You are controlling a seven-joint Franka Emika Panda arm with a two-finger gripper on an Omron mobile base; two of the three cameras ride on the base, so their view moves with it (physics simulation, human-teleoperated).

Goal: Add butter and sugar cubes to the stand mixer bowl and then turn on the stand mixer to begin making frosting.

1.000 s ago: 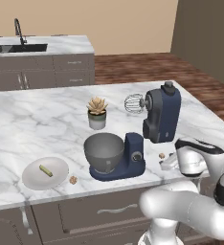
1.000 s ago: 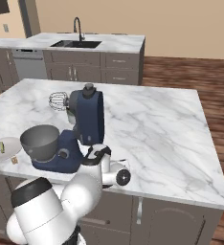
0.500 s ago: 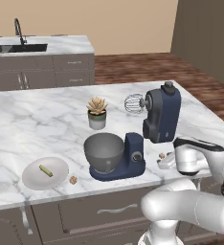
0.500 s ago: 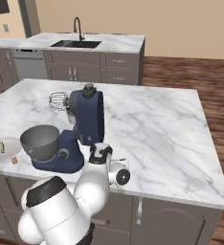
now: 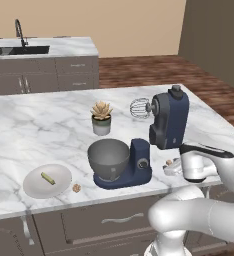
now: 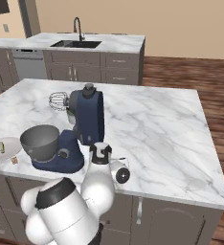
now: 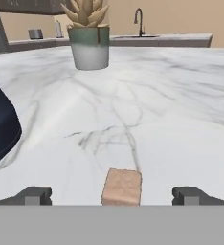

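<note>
A marble bench carried a navy stand mixer with its head tilted back and whisk raised. The grey stand mixer bowl sat on the mixer's base. Left of it, a white plate held the butter, with one sugar cube just beside the plate. The fingers stood wide apart, low over the bench, with the other sugar cube between them, untouched. A potted succulent stood beyond.
</note>
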